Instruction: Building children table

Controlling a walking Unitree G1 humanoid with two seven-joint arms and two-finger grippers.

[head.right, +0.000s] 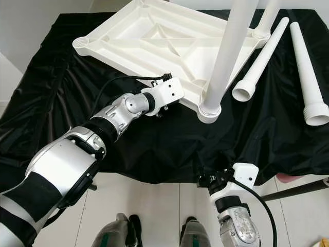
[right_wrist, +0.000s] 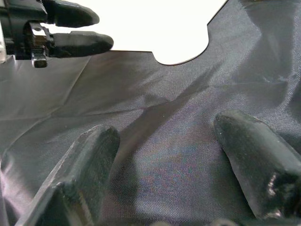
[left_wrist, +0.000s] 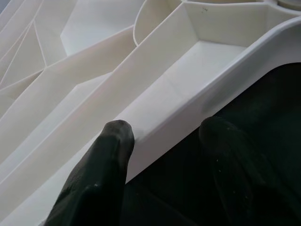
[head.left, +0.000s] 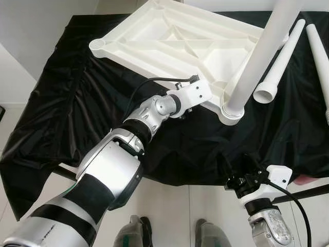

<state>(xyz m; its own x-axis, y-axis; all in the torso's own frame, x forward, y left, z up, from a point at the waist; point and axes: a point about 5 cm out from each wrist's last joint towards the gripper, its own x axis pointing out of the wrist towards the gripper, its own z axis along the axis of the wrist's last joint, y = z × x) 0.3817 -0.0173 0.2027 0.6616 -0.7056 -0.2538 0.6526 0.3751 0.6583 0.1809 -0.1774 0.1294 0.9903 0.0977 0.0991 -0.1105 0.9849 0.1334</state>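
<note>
Left gripper straddles the tabletop's edge

The left gripper (left_wrist: 162,136) is spread, one black finger (left_wrist: 106,160) inside the ribbed underside of the upturned white tabletop (head.left: 169,38), the other outside over the black cloth (head.left: 72,103), with the rim between them. A white leg (head.left: 257,56) stands in the near corner socket. Two loose legs (head.right: 259,59) lie beside it on the cloth. The right gripper (right_wrist: 164,155) rests open at the cloth's near edge
</note>
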